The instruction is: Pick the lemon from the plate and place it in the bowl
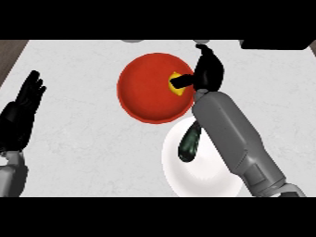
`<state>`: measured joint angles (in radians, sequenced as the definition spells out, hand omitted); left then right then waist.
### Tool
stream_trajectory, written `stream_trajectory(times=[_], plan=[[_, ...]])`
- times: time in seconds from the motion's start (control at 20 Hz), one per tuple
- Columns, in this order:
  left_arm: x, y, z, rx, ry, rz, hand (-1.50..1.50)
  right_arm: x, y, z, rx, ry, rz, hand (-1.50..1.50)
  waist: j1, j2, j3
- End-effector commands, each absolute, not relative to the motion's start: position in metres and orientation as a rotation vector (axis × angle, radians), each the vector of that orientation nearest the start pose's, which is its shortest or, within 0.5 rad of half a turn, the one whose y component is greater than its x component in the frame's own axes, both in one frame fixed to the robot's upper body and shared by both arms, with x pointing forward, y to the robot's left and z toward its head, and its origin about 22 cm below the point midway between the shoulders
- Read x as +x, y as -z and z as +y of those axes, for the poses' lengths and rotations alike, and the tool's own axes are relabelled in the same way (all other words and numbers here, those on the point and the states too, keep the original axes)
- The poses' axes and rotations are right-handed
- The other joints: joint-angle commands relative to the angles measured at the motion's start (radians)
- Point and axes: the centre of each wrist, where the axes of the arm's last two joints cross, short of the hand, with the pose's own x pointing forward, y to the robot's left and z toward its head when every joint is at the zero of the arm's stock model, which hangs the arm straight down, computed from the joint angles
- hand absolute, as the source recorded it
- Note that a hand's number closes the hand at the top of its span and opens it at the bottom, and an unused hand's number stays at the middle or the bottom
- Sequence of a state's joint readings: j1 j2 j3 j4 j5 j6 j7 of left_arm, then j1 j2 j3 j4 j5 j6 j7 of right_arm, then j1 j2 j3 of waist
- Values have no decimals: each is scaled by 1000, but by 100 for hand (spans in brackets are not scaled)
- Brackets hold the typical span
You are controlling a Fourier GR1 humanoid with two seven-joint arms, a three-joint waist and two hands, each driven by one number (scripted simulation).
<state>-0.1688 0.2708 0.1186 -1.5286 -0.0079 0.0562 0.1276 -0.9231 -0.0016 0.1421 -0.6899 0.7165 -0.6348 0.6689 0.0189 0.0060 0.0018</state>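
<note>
Nearest the lens: right grey forearm (236, 139), smooth and boxy, slanting up across a white round plate (187, 178) with a glossy, plain surface. Beside that forearm, on the plate, a dark green elongated object (189, 144), shiny, too dim to name. Beyond the wrist, right hand (207, 74), black, over the right rim of a red bowl (153, 88), thumb and fingers curled round the lemon (177, 83). Lemon: small, bright yellow, only a sliver showing left of the palm, just inside the bowl's right edge, the rest hidden by the hand; touching the bowl or held above it, cannot tell. Bowl round, matte red, shallow, touching or overlapping the plate's upper edge. Left hand (20, 113) well off to the left, fingers straight and up, resting open above the pale speckled counter (78, 139)
</note>
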Motion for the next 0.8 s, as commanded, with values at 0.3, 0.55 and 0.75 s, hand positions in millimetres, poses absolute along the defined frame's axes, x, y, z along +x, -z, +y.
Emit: stream_trajectory(times=[0.3,0.55,0.75], plan=[[281,-64,318,342,61,-1563,0,372,-72,-139,-681,296,-1555,-150,-38,-10,0],[282,-57,305,348,47,-1559,0,312,-48,-183,-616,275,-1542,-150,-46,-12,-1],[280,-63,314,349,63,-1573,0,263,-39,-220,-575,269,-1564,-150,-43,-11,-1]])
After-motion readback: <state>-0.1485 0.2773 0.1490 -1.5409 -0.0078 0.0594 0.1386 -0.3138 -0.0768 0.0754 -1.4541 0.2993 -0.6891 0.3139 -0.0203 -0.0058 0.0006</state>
